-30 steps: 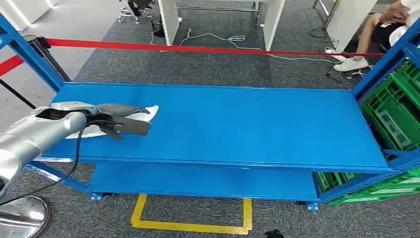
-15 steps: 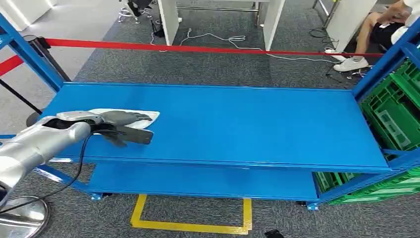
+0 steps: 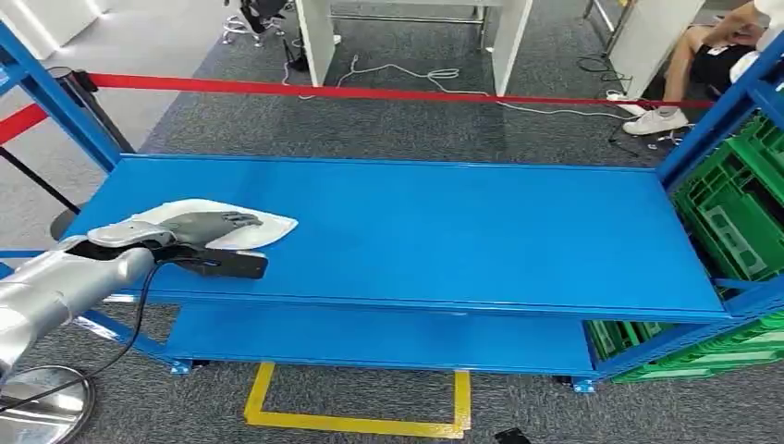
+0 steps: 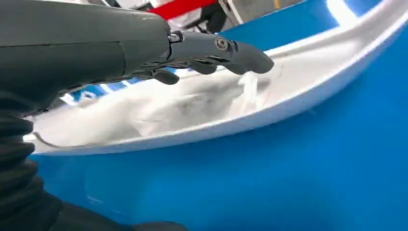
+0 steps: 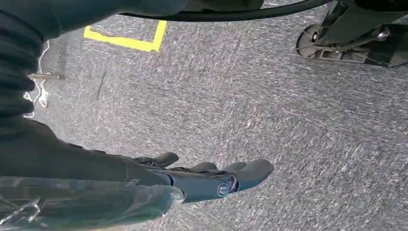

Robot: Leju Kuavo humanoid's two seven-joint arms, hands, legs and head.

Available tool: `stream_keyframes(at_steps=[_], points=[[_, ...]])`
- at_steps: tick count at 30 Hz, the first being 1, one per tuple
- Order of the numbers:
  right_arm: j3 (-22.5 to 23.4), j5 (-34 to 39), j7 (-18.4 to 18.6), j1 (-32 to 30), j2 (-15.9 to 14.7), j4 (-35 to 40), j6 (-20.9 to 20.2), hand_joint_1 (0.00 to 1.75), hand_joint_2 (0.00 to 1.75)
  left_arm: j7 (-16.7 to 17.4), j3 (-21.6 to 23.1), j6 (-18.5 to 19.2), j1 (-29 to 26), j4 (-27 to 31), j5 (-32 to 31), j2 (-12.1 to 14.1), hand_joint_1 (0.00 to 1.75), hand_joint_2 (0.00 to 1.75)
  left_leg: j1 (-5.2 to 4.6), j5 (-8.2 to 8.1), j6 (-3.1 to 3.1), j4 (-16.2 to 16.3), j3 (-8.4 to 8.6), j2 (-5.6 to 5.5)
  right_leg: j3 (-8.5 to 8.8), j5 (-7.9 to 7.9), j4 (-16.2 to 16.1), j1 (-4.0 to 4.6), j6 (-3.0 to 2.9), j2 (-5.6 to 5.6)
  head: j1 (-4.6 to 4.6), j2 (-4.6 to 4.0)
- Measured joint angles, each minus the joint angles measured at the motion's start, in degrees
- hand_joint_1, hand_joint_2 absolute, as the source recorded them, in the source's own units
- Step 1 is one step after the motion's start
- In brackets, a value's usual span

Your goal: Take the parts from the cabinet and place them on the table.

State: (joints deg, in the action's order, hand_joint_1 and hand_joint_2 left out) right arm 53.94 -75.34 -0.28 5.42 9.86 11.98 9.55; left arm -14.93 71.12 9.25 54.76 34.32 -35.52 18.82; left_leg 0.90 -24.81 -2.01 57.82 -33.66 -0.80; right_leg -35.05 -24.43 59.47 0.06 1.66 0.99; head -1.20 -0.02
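A flat white part [image 3: 268,225] lies on the left end of the blue shelf top [image 3: 462,231]. My left hand [image 3: 208,239] hovers over its near side, fingers stretched above it and the thumb out in front along the shelf's near edge. In the left wrist view the fingers [image 4: 211,50] hang just above the white part [image 4: 192,110], gripping nothing. My right hand [image 5: 202,180] hangs over the grey carpet with its fingers straight and nothing in it.
Blue uprights frame the shelf at both ends. Green crates [image 3: 740,203] stand stacked at the right. A red barrier tape [image 3: 370,91] runs behind the shelf, and a person [image 3: 712,55] sits at the far right. A yellow floor marking [image 3: 351,421] lies below the lower shelf.
My left hand has drawn back toward the near left, lower over the shelf. More of the white part shows, now lying flat on the blue surface.
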Motion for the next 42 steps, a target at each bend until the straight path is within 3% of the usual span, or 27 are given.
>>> stream_keyframes(at_steps=[1, 2, 42], points=[[0.00, 0.00, -0.09, 0.00, 0.02, 0.00, 0.00, 0.00, 1.75, 0.15, -0.02, -0.05, -0.01, -0.02, -0.42, 0.09, 1.62, 1.75, 0.00, 0.04, -0.02, 0.00, 0.00, 0.00, 0.00, 0.02, 0.00, 0.00, -0.01, 0.00, 0.00, 0.00], [0.00, 0.02, -0.17, -0.01, 0.02, 0.00, -0.02, 0.00, 1.75, 0.18, -0.02, -0.05, -0.02, -0.02, -0.70, 0.20, 1.75, 1.75, 0.00, 0.08, -0.05, 0.00, 0.00, 0.00, -0.02, 0.05, 0.00, 0.00, -0.01, 0.00, 0.00, 0.00], [0.22, 0.04, -0.44, 0.00, 0.02, 0.00, -0.02, 0.00, 1.75, -0.17, -3.85, -3.43, -2.27, -0.04, -3.43, 0.04, 1.75, 1.75, 0.01, 0.15, -0.07, 0.00, 0.00, 0.00, -0.05, 0.11, 0.03, 0.01, -0.04, 0.03, -0.02, 0.00]])
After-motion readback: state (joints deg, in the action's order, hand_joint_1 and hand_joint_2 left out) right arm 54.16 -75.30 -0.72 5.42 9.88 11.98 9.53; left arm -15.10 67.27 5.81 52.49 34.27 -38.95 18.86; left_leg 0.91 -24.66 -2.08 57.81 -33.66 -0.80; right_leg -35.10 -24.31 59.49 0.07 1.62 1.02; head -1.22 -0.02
